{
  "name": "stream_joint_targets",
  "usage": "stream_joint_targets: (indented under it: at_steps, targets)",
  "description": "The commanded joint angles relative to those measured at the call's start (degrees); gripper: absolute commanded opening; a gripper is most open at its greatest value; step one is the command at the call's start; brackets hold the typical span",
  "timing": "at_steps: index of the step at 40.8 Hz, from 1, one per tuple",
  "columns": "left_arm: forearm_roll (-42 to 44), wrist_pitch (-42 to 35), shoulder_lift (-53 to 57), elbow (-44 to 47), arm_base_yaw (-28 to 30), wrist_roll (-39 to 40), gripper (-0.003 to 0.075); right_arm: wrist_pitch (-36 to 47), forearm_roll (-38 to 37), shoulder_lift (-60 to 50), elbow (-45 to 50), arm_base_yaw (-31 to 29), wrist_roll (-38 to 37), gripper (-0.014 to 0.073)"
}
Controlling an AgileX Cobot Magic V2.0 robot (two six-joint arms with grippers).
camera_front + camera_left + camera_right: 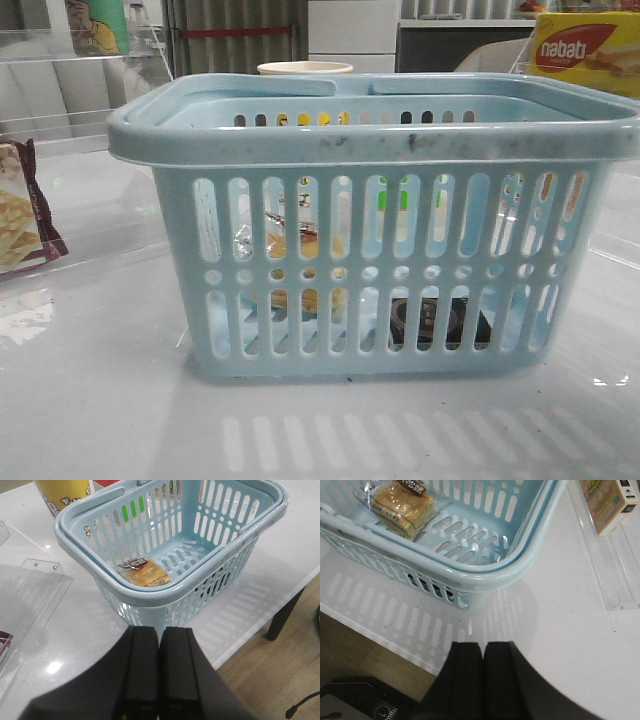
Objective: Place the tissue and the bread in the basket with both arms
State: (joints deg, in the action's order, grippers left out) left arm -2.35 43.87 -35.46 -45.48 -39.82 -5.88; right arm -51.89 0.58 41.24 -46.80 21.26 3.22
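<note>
The light-blue basket (380, 150) stands in the middle of the white table and fills the front view. The bread (146, 573), golden-brown in a clear wrapper with a dark label, lies on the basket floor; it also shows in the right wrist view (400, 505) and through the slots in the front view (300, 250). The dark tissue pack (435, 322) with a pale ring mark lies on the basket floor at the right. My left gripper (160, 632) is shut and empty, above the table's front edge near the basket. My right gripper (482, 647) is shut and empty, likewise outside the basket.
A maroon-edged biscuit packet (25, 215) lies at the left. A yellow Nabati box (585, 50) stands at the back right, a pale cup (305, 68) behind the basket. A yellow popcorn cup (62, 492) and clear acrylic stands (30, 590) are nearby. The table edge (260, 625) is close.
</note>
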Motion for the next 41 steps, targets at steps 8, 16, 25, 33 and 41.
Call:
stream_joint_targets:
  at_steps: [8,16,25,33,41]
  targets:
    - [-0.21,-4.78,-0.02,-1.51,-0.47,-0.03,0.0091,2.93,-0.58,-0.32,-1.41,-0.31,-0.13,0.0057]
    - [-0.37,-4.79,2.78,-0.96,0.64,-0.03,0.0091,2.92,-0.58,-0.32,-1.41,-0.31,-0.13,0.0057]
    - [-0.46,-16.43,11.66,7.07,14.01,-0.03,0.0091,2.92,-0.58,-0.32,-1.41,-0.31,-0.13,0.0057]
    - [-0.46,-30.23,22.02,21.97,27.34,-0.03,0.0092,2.87,-0.58,-0.32,-1.41,-0.31,-0.13,0.0057]
    - [-0.78,-39.06,31.70,35.48,36.41,-0.03,0.0092,2.87,-0.58,-0.32,-1.41,-0.31,-0.13,0.0057]
